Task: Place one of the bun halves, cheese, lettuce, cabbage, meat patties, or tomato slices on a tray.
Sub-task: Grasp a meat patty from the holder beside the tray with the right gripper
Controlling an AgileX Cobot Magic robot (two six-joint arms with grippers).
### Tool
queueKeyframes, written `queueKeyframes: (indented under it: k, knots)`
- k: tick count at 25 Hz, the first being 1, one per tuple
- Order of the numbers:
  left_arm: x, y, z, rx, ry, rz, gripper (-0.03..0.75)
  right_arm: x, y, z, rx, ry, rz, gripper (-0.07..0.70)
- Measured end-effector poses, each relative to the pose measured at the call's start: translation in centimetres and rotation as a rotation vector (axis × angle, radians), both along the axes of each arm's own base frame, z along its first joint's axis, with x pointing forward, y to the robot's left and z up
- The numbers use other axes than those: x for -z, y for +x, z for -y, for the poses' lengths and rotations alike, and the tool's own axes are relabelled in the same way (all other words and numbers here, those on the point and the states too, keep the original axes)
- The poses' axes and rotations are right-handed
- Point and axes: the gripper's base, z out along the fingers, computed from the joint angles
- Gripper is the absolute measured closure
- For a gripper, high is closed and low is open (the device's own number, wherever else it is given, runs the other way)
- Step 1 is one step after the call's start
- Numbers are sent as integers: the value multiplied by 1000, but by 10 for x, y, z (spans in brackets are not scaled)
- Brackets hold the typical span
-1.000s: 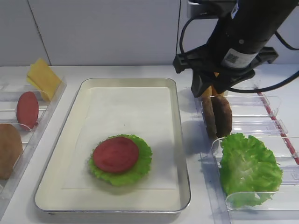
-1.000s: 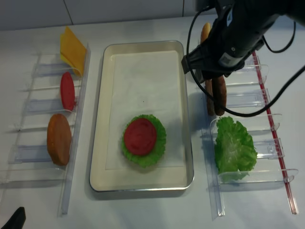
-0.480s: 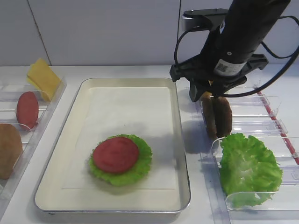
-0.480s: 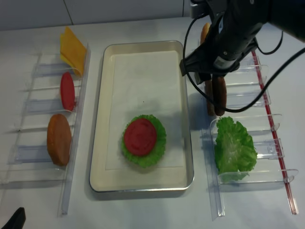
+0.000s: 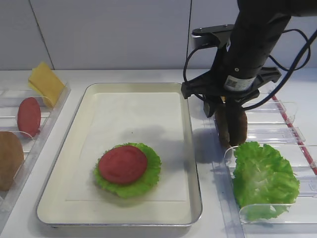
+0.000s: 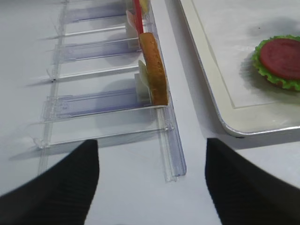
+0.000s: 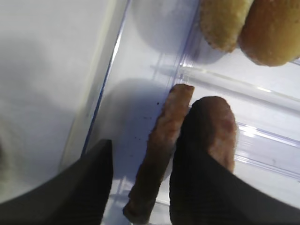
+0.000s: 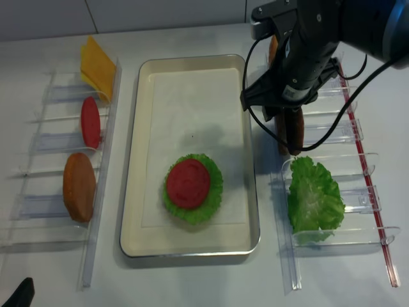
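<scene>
Right wrist | jaws astride, unclenched | rough brown meat patties, edge-up

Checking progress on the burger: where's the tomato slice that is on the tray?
In the exterior high view, the tomato slice lies on a lettuce leaf in the near half of the tray, left of the meat patties.

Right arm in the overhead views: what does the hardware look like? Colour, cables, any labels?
The right arm is black with a rounded, tube-like body. Black cables loop loosely off it on both sides. A small white sticker with a square code and print sits low on it. Its hand has two dark, finely ribbed fingers. A touch of orange shows beneath the sticker.
</scene>
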Motion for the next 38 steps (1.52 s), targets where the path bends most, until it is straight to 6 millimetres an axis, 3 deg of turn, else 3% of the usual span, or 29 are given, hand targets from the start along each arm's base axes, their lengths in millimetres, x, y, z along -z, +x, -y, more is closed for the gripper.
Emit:
queueKeyframes:
  k: [6, 14, 22, 28, 38]
  knots:
    - [0, 0, 0, 0, 0, 0, 276, 3, 1, 0, 2, -8, -3, 261]
    - [0, 0, 0, 0, 0, 0, 276, 11, 4, -1, 1, -19, -19, 363]
    - [0, 0, 0, 0, 0, 0, 276, 11, 4, -1, 2, -19, -19, 385]
    - [0, 0, 0, 0, 0, 0, 276, 11, 4, -1, 3, -23, -22, 454]
    - [0, 0, 0, 0, 0, 0, 276, 10, 4, 0, 2, -29, -24, 463]
